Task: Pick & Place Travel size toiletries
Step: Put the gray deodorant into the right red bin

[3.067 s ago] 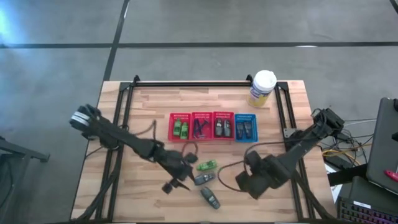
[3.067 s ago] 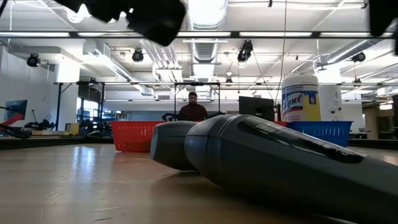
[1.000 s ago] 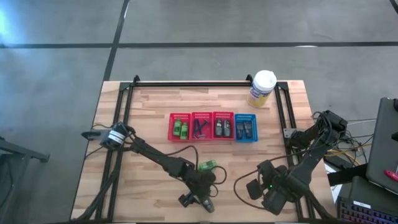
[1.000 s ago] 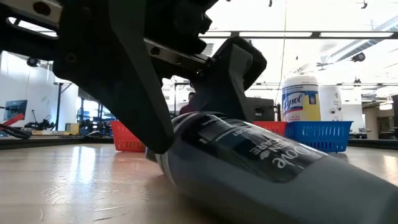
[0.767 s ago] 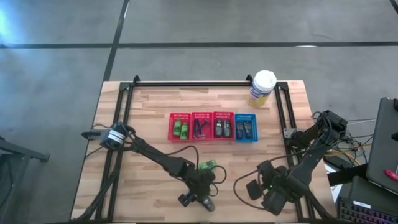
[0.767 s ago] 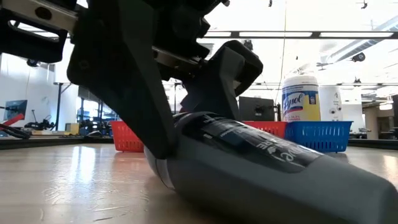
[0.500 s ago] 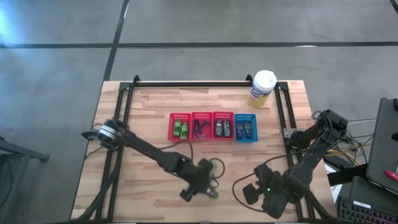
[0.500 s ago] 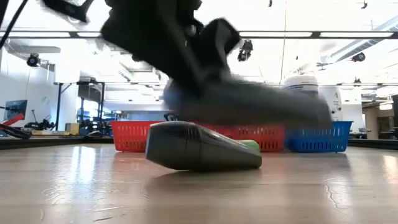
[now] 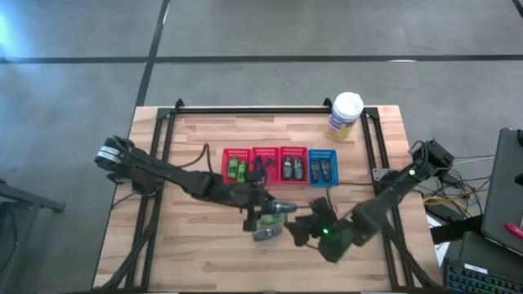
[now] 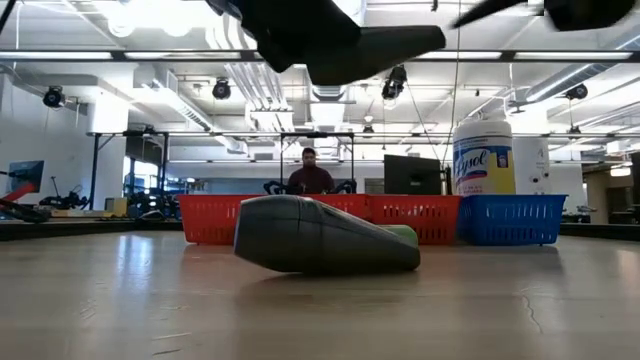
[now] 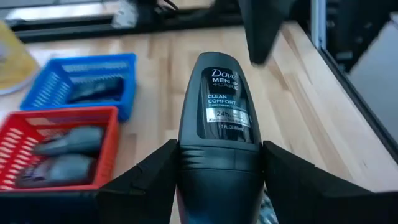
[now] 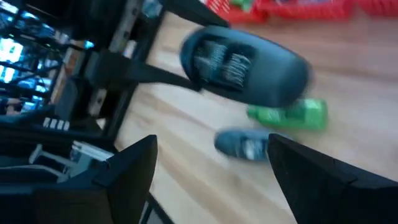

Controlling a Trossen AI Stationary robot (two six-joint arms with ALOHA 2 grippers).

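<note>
Left gripper [image 9: 265,208] has come up a little and back toward the basket row [image 9: 279,166], carrying the dark grey tube [image 11: 222,118] it was holding above the table front half a second ago. Right gripper [image 9: 306,231] has also slid in closer to the row.

- Left claw: holding the grey tube by its cap end, one finger on each side. The label faces the wrist camera and the tube is clear of the wood. In the high view it sits just in front of the row, about level with the middle red baskets.
- Right claw: wide, nothing between the fingers [image 12: 134,168]. It is in front of the row, below the blue basket [image 9: 322,167], and looks toward the held tube.
- Second grey tube [image 9: 265,234] lies flat on the table in front of the row, farther from it than the left gripper.
- Green bottle [image 12: 292,114] lies on its side between that tube and the row. In the low view it peeks out behind the tube.
- Row holds three red baskets and one blue. Green bottles fill the far-left red one, and grey tubes lie in the third red one and the blue one.
- Yellow canister [image 9: 345,114] stands upright behind the row, past the blue basket.
- A person [image 10: 310,172] shows in the room behind the row.
</note>
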